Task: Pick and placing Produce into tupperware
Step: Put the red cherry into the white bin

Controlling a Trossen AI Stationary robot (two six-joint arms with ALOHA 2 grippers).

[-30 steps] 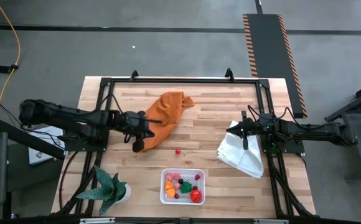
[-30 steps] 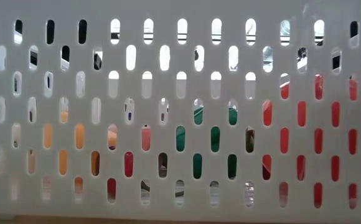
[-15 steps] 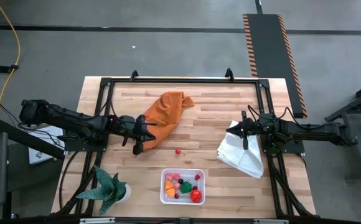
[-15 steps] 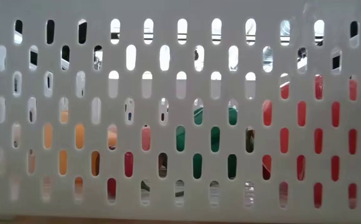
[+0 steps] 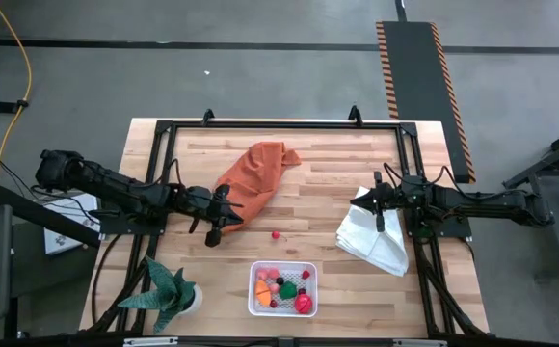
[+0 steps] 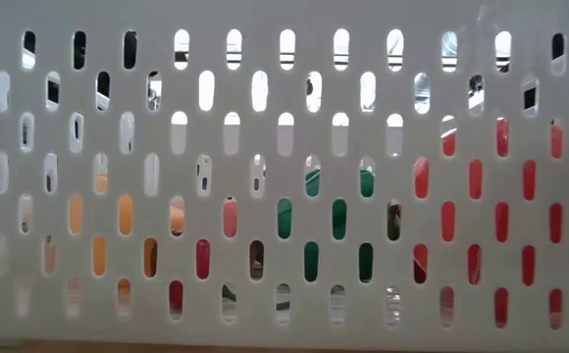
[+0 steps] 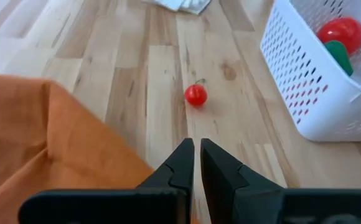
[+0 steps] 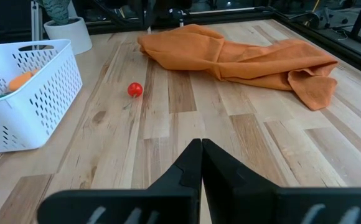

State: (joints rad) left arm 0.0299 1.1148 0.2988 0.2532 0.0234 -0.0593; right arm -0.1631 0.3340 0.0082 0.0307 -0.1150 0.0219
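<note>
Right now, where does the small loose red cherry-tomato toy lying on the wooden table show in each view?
High view: small red tomato toy on bare wood, between orange cloth and white perforated basket.
Low view: not visible; basket wall fills it.
Left wrist view: centre, ahead of the left gripper.
Right wrist view: left of centre.
Shared landmark: the basket.

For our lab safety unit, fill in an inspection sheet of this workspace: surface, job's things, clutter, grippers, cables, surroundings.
Surface: wooden table in a black frame.
Job's things: white basket at the front edge holds mixed toy produce; one small red piece lies loose on the wood outside it.
Clutter: orange cloth, white folded cloth, potted plant at the front left corner.
Grippers: left gripper shut, empty, beside the orange cloth; right gripper shut, over the white cloth.
Cables: yellow cable on the floor.
Surroundings: grey floor, striped ramp.
</note>
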